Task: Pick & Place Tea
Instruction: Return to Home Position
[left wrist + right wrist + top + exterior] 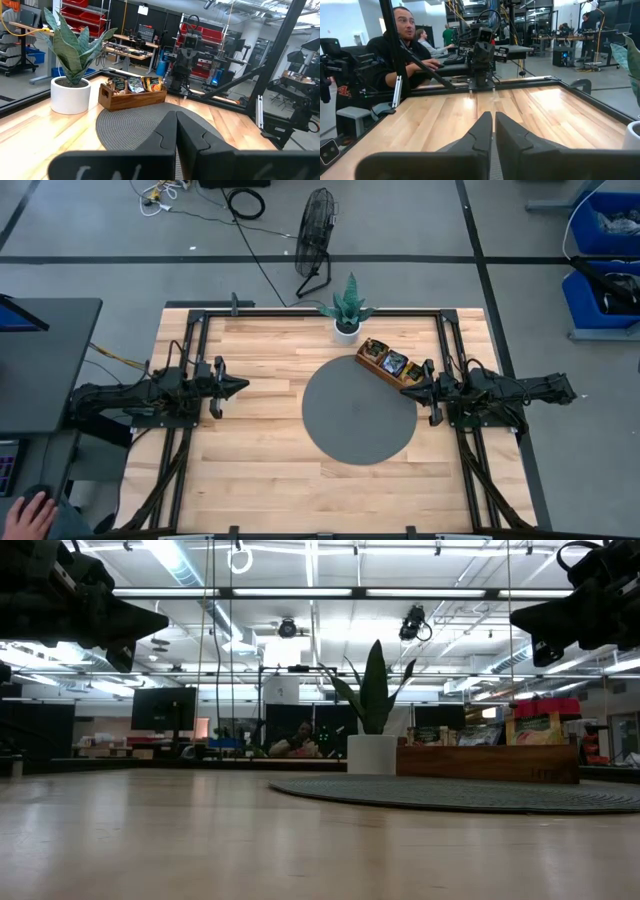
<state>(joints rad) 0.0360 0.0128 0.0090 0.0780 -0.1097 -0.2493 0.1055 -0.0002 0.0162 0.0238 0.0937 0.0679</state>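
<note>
The tea sachets (388,362) stand upright in the compartments of a long brown wooden tray (372,366) at the far right rim of a round grey mat (360,415). In the left wrist view the sachets (132,85) show dark and orange-yellow above the tray wall (132,99). My left gripper (243,387) hovers shut over the bare wood left of the mat, pointing right. My right gripper (404,390) hovers shut at the mat's right edge, just near-side of the tray's right end, pointing left. The low view shows both grippers raised well above the table.
A potted plant in a white pot (347,328) stands at the far edge, just beyond the tray. Black frame rails (195,360) run along the table's sides. A person (402,45) sits beyond the left side; a hand (30,510) shows at the lower left.
</note>
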